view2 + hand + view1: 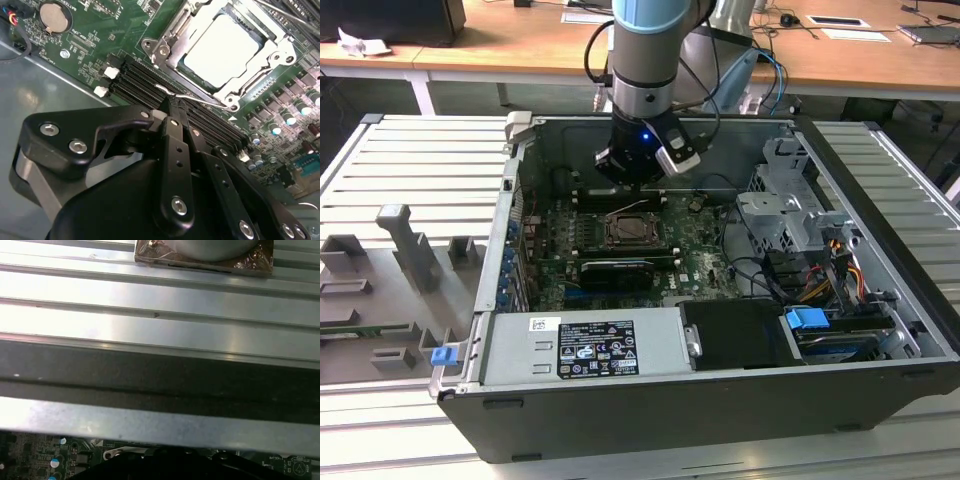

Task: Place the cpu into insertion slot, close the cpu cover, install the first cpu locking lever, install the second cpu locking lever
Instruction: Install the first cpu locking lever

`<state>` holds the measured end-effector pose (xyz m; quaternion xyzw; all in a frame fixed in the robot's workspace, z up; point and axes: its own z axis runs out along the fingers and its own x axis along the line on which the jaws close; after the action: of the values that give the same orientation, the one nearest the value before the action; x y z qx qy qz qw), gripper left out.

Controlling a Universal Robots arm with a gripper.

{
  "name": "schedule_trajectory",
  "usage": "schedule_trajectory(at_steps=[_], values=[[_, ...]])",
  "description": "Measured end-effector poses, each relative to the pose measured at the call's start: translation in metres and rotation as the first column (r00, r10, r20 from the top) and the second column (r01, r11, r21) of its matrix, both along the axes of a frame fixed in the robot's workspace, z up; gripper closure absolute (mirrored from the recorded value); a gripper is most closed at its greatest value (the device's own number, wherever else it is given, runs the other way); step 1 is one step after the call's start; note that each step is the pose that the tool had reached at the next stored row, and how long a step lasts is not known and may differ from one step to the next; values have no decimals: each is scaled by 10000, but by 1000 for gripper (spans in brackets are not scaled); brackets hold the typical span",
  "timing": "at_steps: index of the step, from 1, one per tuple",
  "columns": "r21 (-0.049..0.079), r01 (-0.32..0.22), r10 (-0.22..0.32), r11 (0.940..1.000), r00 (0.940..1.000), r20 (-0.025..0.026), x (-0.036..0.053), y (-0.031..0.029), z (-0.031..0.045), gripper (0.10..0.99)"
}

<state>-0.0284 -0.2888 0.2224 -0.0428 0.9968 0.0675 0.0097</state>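
- A robotics lab or workshop; an opened computer case (650,420) lies on a ribbed aluminium table (410,160);
- wooden desks (500,50) with papers stand behind

Desk (410,170): ribbed, pale grey slatted metal surface, running out on both sides of the load; the same ribbed slats show in the first wrist view (160,300). Resting directly on it: an open black computer case (720,420), lying on its side with the interior facing up, set across the middle. On the exterior view's left, just beside the case, a group of grey moulded fixture blocks (405,250) stands on the slats, with a small blue piece (443,354) near the case's front corner.
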Motion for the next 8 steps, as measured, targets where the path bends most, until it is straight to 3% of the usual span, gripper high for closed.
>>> schedule_trajectory(at_steps=[3, 8], values=[[2, 1, -1, 10000, 10000, 2, 0, 1, 47, 980], [3, 0, 0, 10000, 10000, 3, -28, 0, 60, 980]])
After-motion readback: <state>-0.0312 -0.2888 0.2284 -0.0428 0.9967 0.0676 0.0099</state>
